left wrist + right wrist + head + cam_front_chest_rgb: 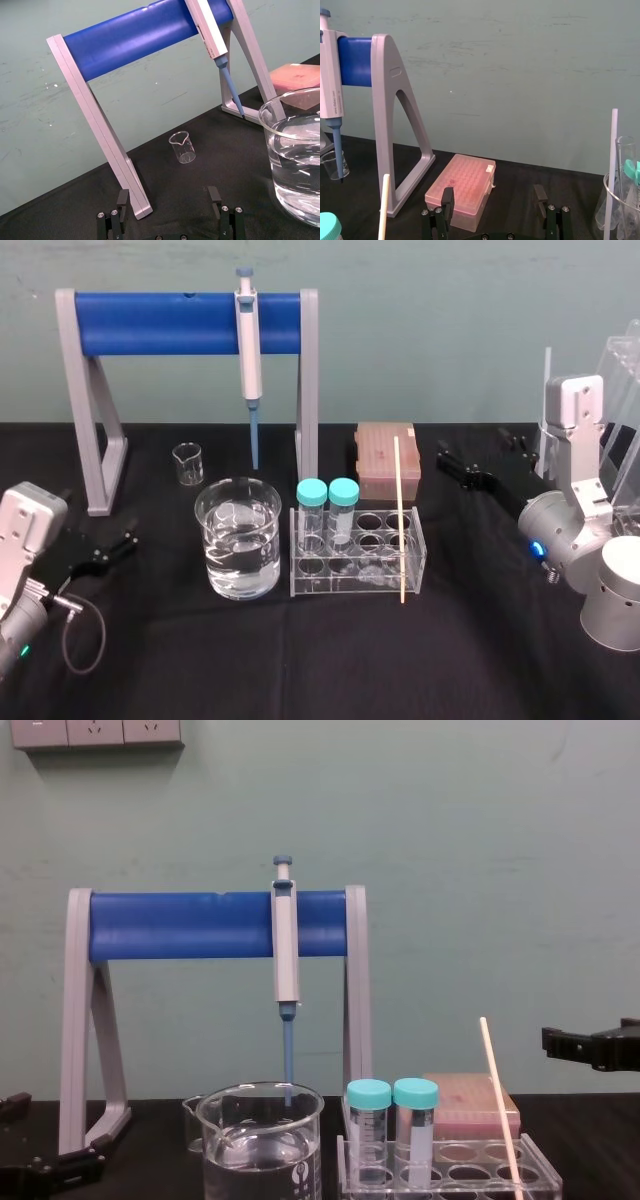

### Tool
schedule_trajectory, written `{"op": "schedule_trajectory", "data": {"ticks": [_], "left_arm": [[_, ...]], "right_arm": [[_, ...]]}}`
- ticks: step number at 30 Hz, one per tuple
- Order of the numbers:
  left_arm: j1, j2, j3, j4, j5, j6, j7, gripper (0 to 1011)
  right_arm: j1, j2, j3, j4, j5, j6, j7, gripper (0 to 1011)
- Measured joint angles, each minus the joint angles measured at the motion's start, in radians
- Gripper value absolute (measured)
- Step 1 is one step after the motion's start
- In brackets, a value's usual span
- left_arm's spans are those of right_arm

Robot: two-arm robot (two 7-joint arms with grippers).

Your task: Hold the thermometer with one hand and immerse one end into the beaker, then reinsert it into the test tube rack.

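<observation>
Chest view: the bottom edge cuts off the beaker (262,1140) base, the test tube rack (545,1175) foot and the thermometer (500,1105) lower tip. Thermometer: stands in the rack's right end, long axis near upright, top tilted a little toward my left. My right hand (493,192): fingers released, empty, hovering right of it, well apart. My left hand (168,195): fingers released, empty, low over the desk (300,660), left of the beaker.

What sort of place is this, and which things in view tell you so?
Most likely a laboratory bench: a pipette hangs on a blue stand, a glass beaker holds clear liquid, and a clear test tube rack holds two capped tubes and a thermometer.
</observation>
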Motion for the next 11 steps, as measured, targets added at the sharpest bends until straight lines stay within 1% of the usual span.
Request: {"op": "schedule_trajectory", "data": {"ticks": [11], "left_arm": [[0.0,0.0,0.0,0.0,0.0,0.0,0.0,1004]], "right_arm": [[-0.001,0.001,0.001,-0.003,0.0,-0.001,-0.006,1003]]}}
